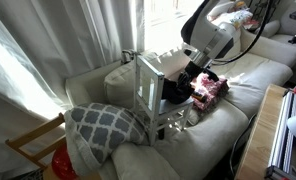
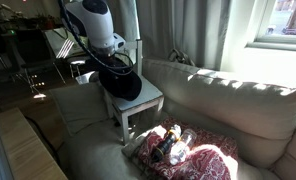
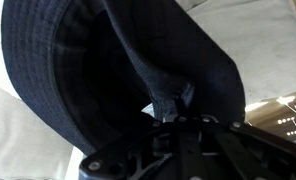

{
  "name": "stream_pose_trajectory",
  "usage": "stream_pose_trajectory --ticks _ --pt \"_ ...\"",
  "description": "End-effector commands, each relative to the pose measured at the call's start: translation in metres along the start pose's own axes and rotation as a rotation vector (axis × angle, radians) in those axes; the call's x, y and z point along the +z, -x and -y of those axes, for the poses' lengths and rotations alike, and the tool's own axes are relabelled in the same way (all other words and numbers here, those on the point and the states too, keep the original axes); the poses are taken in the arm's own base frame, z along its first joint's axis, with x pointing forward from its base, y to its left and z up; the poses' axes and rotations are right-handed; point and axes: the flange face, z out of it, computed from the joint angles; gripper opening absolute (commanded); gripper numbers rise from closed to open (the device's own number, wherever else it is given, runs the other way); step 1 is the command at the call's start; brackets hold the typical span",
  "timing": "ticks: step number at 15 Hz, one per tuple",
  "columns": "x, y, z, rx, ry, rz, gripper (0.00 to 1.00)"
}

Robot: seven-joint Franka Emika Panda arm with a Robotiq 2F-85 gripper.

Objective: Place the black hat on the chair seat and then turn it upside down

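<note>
I have the cream sofa [image 2: 228, 100] under everything; the chair seat [image 2: 153, 100] stands on it, pale and half covered; the black hat [image 2: 122, 82] hangs over the seat's arm-side edge, and I cannot tell whether it touches the seat or hangs just above it; the gripper [image 3: 174, 112] has its fingers drawn together on a fold of hat fabric. In the wrist view the hat hides most of the seat; the fingertips vanish into dark cloth.

White arm [image 1: 210, 35] with glossy rounded link shells and dark bands at the joints. A thin black cable [image 1: 260, 30] runs alongside it. The gripper [image 3: 173, 118] is matte black with an angular linkage.
</note>
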Motion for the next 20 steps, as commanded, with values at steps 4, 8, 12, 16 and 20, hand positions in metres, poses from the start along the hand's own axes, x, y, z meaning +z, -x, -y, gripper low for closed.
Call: stream_pose_trajectory --ticks 4,8,12,16,20 --pt "0.012 0.018 0.007 -0.06 -0.05 0.064 0.01" --pt "0.019 0.021 0.003 -0.043 -0.068 0.07 0.01" --pt "0.017 0.014 -0.002 -0.012 -0.082 0.051 0.08" --pt "0.009 0.001 -0.008 0.02 -0.079 0.019 0.42" --pt "0.001 -0.006 -0.018 0.066 -0.08 0.014 0.7"
